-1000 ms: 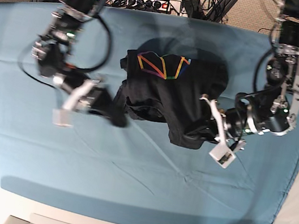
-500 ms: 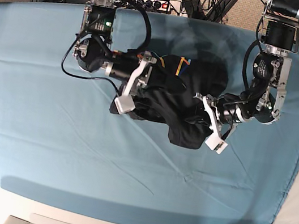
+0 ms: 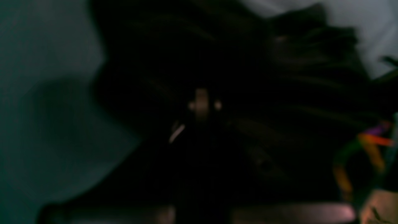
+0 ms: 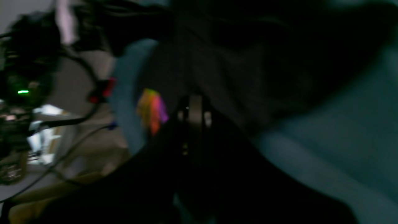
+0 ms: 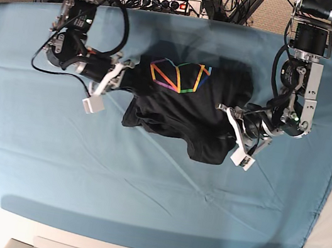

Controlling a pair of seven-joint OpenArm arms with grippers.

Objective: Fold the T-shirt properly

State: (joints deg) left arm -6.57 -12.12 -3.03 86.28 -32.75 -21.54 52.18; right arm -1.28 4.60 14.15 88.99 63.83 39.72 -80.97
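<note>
Teal table cloth (image 5: 51, 162) carries crumpled black T-shirt (image 5: 185, 105); left gripper (image 5: 235, 124) and right gripper (image 5: 122, 73) both shut and empty above its fabric.

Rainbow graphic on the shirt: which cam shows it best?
Base view: the whole rainbow graphic faces up, sharp, on the T-shirt. Left wrist shows only a blurred coloured scrap at its right edge; right wrist a smeared orange-purple patch.

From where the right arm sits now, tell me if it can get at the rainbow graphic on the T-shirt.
Probably yes. The right end effector is shut and empty above the T-shirt at its edge, beside the rainbow graphic, which lies face up with nothing over it. It would have to open and come down first.
</note>
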